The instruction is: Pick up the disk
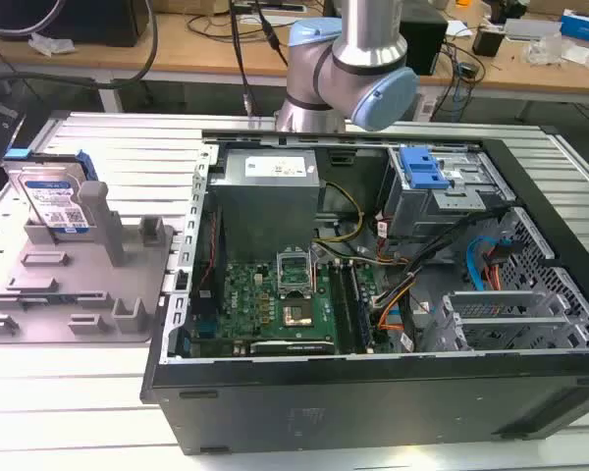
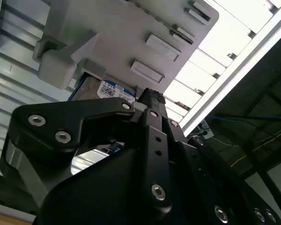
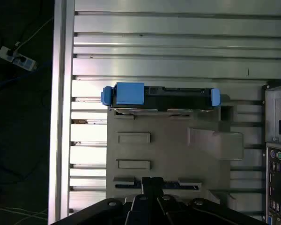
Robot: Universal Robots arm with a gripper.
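**Disk** [image 3: 161, 97]: silver hard drive with blue side rails. It stands on edge in a slot at the far edge of the grey fixture plate [image 3: 168, 150], with its white-and-blue label turned toward the claw.

**Claw** [image 3: 152, 183]: black, two fingers, pads drawn together with nothing between them. It hangs over the plate's near edge. The disk is ahead of its tips, across the plate and well apart from it.

**In the way:** low rectangular ridges [image 3: 133, 138] on the plate lie between claw and disk. A tall grey post [image 1: 93, 211] stands just beside the disk's labelled face.

**Surface:** slotted aluminium table [image 3: 178, 42]. Its ribs carry on past the disk, away from the claw.

**Computer case** [image 1: 530, 392]: black, lid off, lying on the table to one side of the claw, just beside the plate. Inside are a green motherboard [image 1: 280, 304], a grey power supply [image 1: 270, 191], a blue-latched drive cage [image 1: 437, 182] and loose coloured cables.

**Robot arm** [image 1: 358, 59]: silver tube with a pale blue joint cap.

**Room:** a wooden bench [image 1: 196, 49] with cables and boxes stands beyond the table. On the side of the claw opposite the case there is dark floor with a white power strip [image 3: 16, 58].
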